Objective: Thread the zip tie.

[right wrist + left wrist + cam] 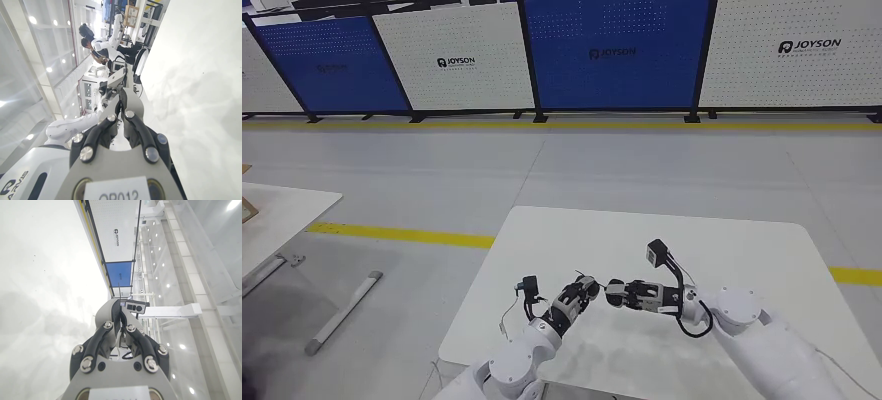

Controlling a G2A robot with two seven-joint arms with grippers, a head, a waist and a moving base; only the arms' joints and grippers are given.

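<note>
1. White rectangular table (742, 260) fills the lower middle of the top view. Both arms come in over its 6 o'clock edge, the left arm from about 7 o'clock and the right arm from about 5 o'clock.
2. The left gripper (589, 288) and the right gripper (614, 292) face each other tip to tip, a little toward 6 o'clock from the table's centre. The left one sits at 9 o'clock of the right one, very near it.
3. A thin black plastic zip tie (119, 289) is held up off the table. In the left wrist view the left gripper (119, 303) pinches it, with the fingers (105, 313) pressed together on the strap. A straight length sticks out past the fingertips into the air.
4. In the right wrist view the right gripper (122, 91) has its fingers (134, 102) pressed together. A dark line runs along the seam between them, and I cannot tell whether that line is the tie. Just beyond, the left gripper (122, 79) meets them tip to tip. The zip tie (125, 63) shows there as a fine dark line rising past it.
5. A small black wrist camera (135, 308) rides on the right arm, close behind the tie's free length. In the top view the camera (657, 250) stands at 1 o'clock of the right gripper.
6. Blue and white pegboard panels (617, 50) line the room at 12 o'clock. A yellow floor stripe (392, 235) runs across at 9 o'clock, near a second white table (282, 215).
</note>
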